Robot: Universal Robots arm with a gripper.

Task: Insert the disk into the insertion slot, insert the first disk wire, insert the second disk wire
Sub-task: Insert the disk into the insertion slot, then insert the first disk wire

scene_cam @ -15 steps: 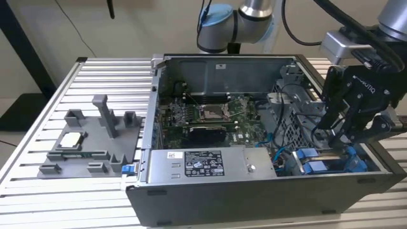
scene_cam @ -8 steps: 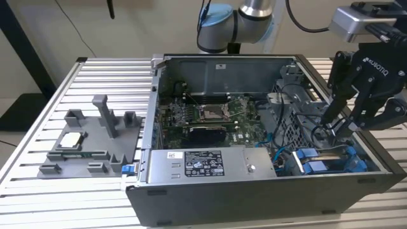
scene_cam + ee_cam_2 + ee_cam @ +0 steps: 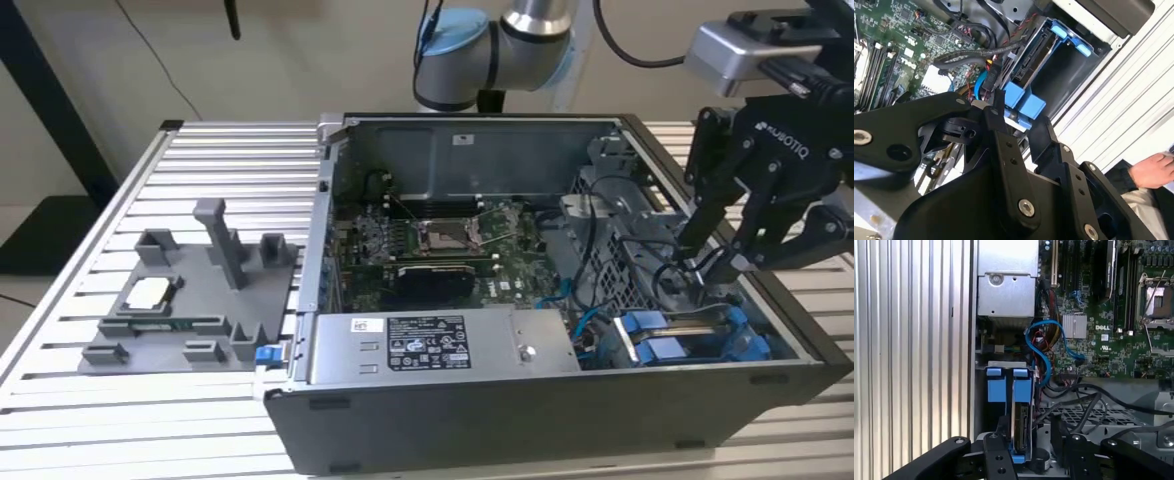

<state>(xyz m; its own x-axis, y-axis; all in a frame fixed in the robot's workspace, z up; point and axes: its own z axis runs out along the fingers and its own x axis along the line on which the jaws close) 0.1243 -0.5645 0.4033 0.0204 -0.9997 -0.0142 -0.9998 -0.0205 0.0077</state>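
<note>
The disk [image 3: 1020,427] stands on edge in the insertion slot [image 3: 1004,364], its blue carrier [image 3: 1023,390] level with a second blue carrier [image 3: 994,390] beside it. In the exterior view the disk's carrier [image 3: 647,325] sits at the case's near right corner. My gripper [image 3: 707,262] hangs over the disk's far end. In both wrist views a gap shows between its fingers, which hover above the disk; gripper [image 3: 1029,432], gripper [image 3: 1018,117], blue carrier [image 3: 1024,104]. Loose black wires [image 3: 1079,407] lie beside one finger, and a blue cable [image 3: 1041,355] loops nearby.
The silver power-supply box [image 3: 441,340] lies at the exterior view's left of the bay, with the motherboard [image 3: 427,240] behind it. A grey fixture plate [image 3: 187,300] sits on the slatted table at the left. A person's hand [image 3: 1154,167] rests outside the case.
</note>
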